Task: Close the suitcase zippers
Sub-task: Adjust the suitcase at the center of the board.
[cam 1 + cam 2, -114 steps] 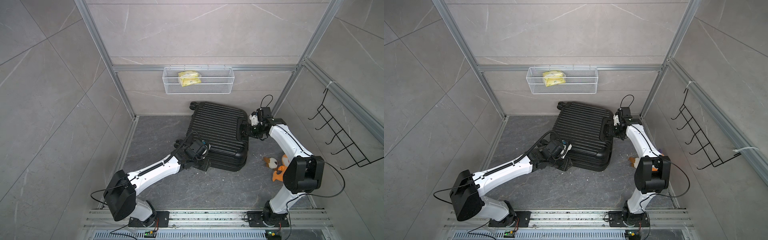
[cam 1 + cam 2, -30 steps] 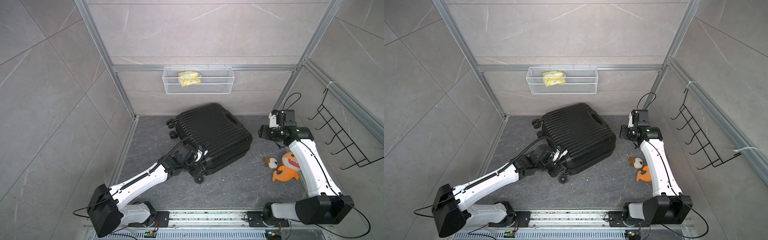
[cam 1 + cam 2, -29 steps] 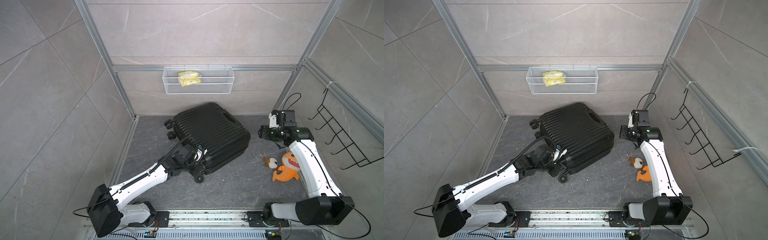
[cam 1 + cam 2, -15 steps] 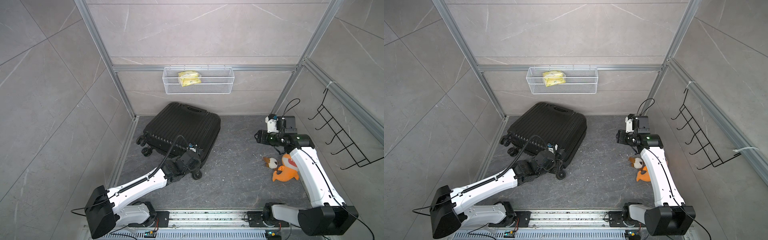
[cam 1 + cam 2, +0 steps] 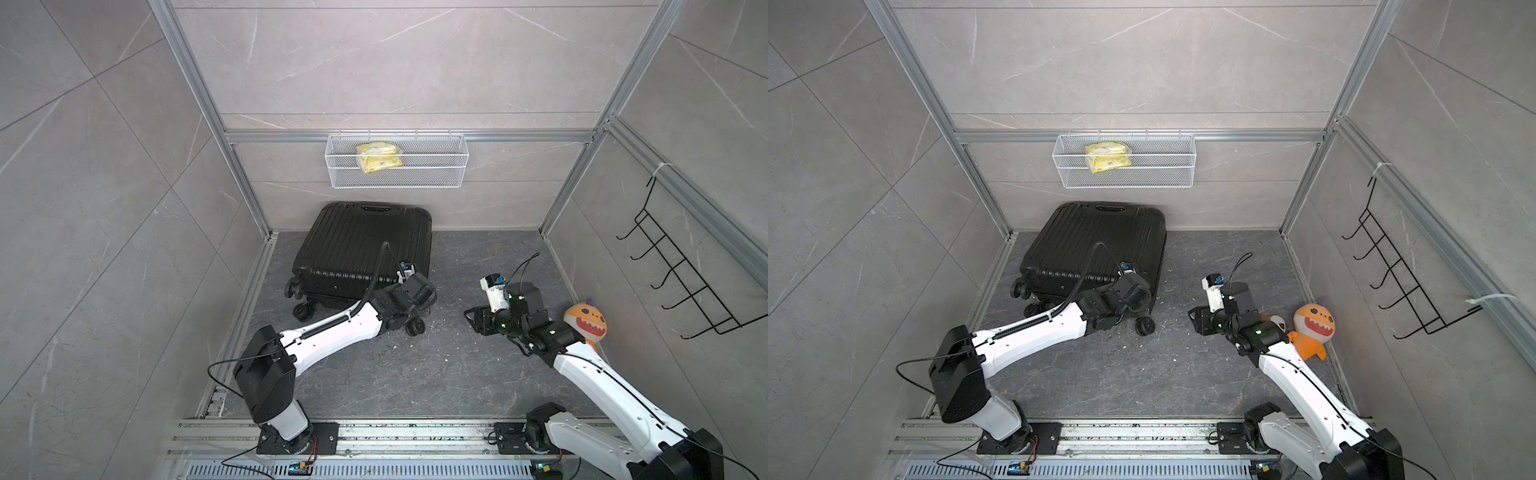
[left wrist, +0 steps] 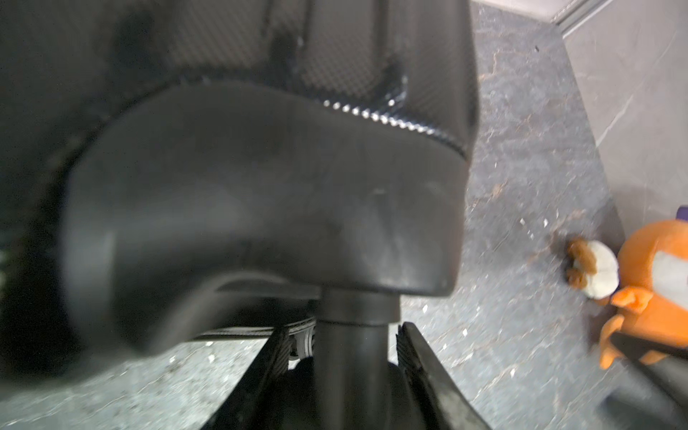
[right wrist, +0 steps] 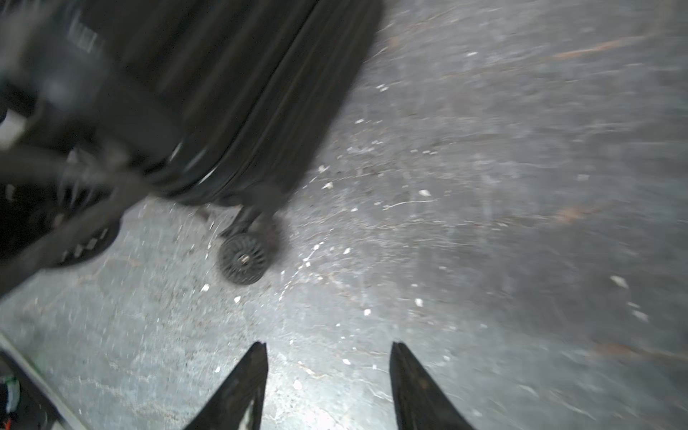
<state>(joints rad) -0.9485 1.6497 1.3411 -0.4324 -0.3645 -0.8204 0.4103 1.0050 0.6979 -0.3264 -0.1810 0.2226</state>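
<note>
Suitcase (image 5: pixel 361 245) lies on the floor (image 5: pixel 415 374); left gripper (image 6: pixel 344 335) clamped on its wheel stem (image 6: pixel 353 312); right gripper (image 7: pixel 329 350) apart, empty; best steady the case while the right finds the zipper seam (image 7: pixel 262 96).

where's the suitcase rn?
In both top views the suitcase sits in the back-left floor corner, below the wire basket, left gripper at its wheel end.

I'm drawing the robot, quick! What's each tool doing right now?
Left tool: closed on the wheel stem of the suitcase.
Right tool: open, holding nothing, above the floor.
</note>
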